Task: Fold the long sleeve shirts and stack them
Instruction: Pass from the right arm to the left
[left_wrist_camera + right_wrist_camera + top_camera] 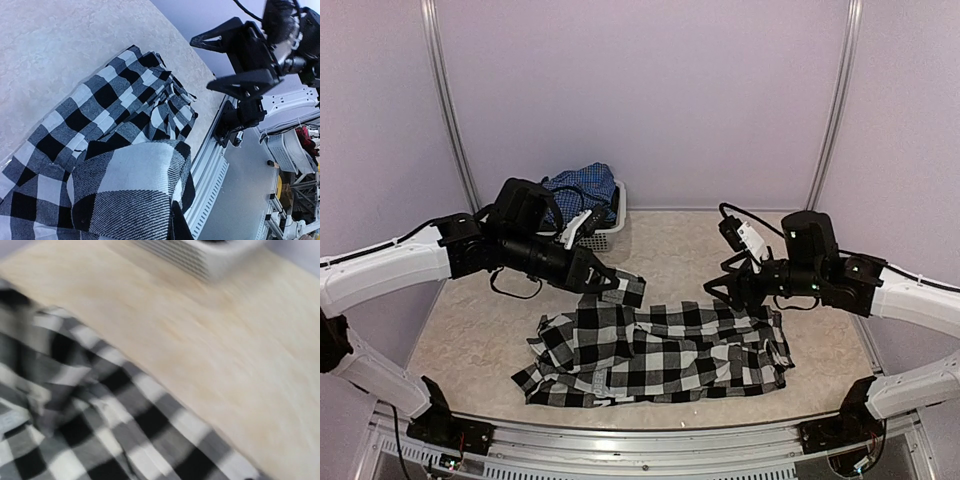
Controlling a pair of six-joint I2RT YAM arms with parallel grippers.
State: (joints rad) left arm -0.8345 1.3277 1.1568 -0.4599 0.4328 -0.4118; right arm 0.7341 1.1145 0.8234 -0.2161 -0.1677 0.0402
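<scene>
With the black-and-white checked shirt (660, 350) spread at 6 o'clock on the worktop (470, 325), one fold pinched in the closed left pincer (612, 281) at 11 o'clock and the right pincer (718, 288) held wide and empty at 1 o'clock, the unpinned cloth could be dragged and bunched.

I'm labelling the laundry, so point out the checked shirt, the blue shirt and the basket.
checked shirt (660, 355), top view, middle of the spread cloth.
blue shirt (585, 185), top view, top of the bundle in the basket.
basket (608, 236), top view, its white mesh wall.
</scene>
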